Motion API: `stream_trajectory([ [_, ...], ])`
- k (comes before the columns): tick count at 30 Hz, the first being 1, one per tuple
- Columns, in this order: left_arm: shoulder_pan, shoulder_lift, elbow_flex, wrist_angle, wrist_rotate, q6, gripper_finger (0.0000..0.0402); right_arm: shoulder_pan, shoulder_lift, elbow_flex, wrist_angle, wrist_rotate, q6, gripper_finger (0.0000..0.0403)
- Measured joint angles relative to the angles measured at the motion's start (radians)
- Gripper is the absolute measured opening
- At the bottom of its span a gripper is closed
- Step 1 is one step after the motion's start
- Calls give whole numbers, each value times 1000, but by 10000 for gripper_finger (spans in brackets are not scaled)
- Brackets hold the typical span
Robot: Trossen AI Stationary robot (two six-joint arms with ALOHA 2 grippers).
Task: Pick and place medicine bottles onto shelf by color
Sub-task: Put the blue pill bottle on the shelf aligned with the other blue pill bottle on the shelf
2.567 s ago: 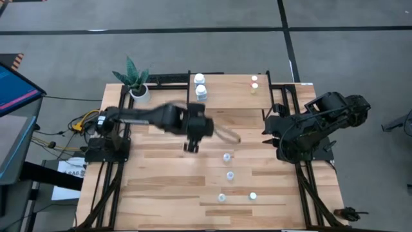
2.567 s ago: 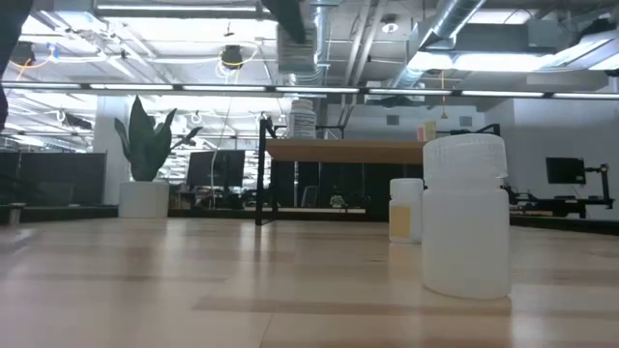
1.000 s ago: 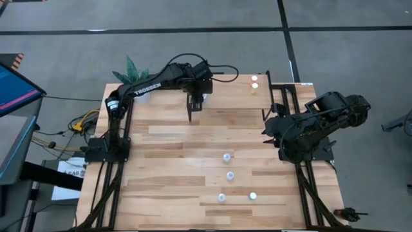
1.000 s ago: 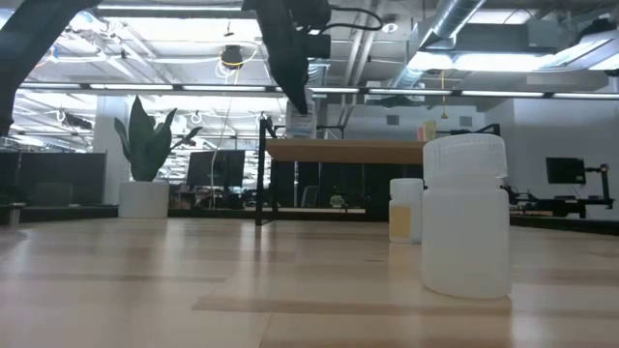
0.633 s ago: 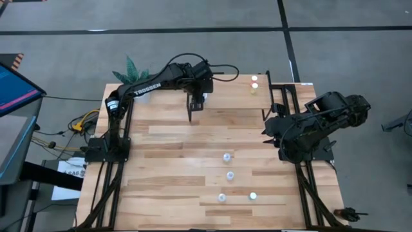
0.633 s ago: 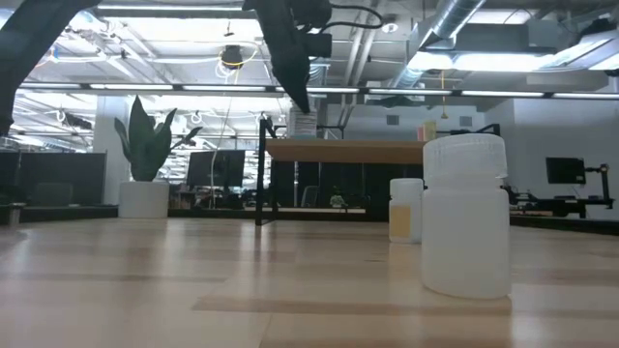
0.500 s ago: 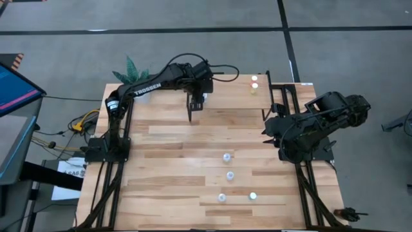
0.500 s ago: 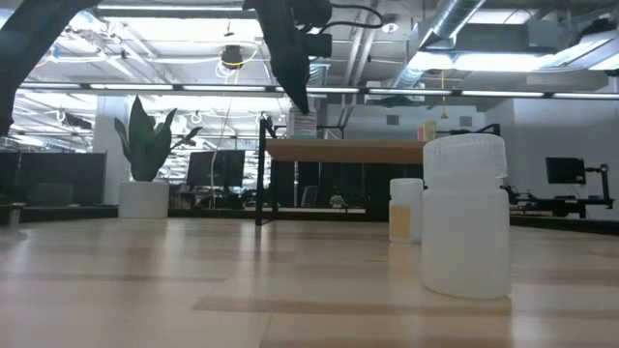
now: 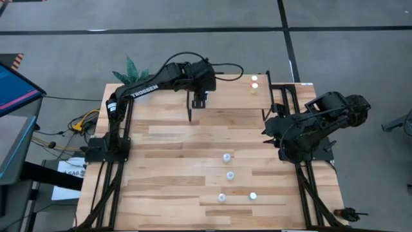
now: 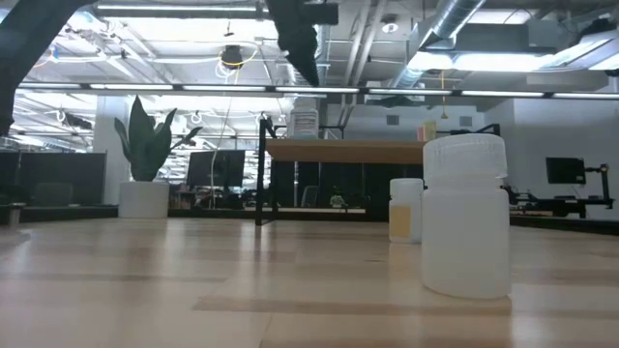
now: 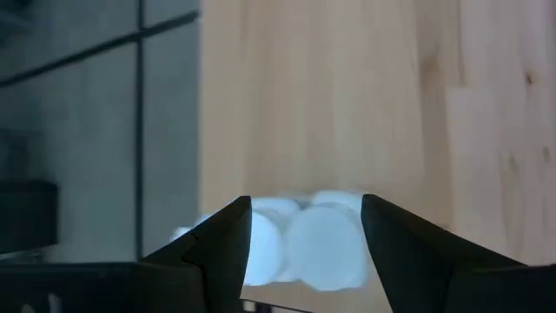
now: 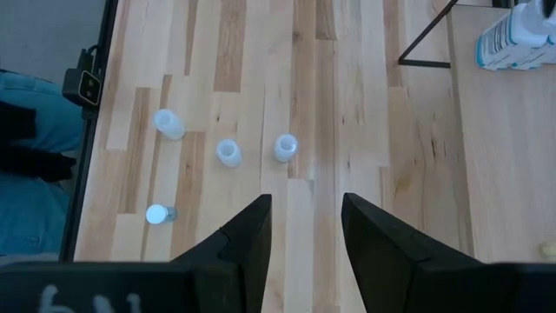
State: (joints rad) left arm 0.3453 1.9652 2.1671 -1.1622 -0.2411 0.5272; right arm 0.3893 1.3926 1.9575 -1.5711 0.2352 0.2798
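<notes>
The shelf (image 9: pixel 228 92) stands at the table's far edge. My left gripper (image 9: pixel 199 100) hangs open over its left end, just above the white bottles' round tops (image 11: pixel 323 248) and clear of them; two white bottles stand upright on the shelf. In the high view the gripper hides these bottles. Two small bottles with red and yellowish bodies (image 9: pixel 253 82) stand at the shelf's right end. Three pale translucent bottles (image 9: pixel 226 156) (image 9: pixel 230 174) (image 9: pixel 221 198) and a small one (image 9: pixel 253 195) stand on the tabletop. My right gripper (image 12: pixel 306 228) is open and empty at the table's right edge.
A white pot with a green plant (image 9: pixel 137 89) stands at the far left corner. The shelf's thin black legs (image 10: pixel 261 184) stand behind the tabletop bottles. In the low view two bottles (image 10: pixel 466 215) (image 10: pixel 406 209) stand close to the camera.
My left gripper has moved over to above the white bottles at the shelf's left end. The bottles stay upright on the shelf, now clear below the fingers.
</notes>
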Motion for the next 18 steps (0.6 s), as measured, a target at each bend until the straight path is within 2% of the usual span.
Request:
stream_trajectory([
  [7,-32,0,93,-51,-10,-52,206,0,0,0,0,0,9,163],
  [14,-81,0,129,-222,-5,-149,206,1,0,0,0,1,65,163],
  [18,-112,0,129,-349,42,-230,206,1,0,0,0,1,108,163],
])
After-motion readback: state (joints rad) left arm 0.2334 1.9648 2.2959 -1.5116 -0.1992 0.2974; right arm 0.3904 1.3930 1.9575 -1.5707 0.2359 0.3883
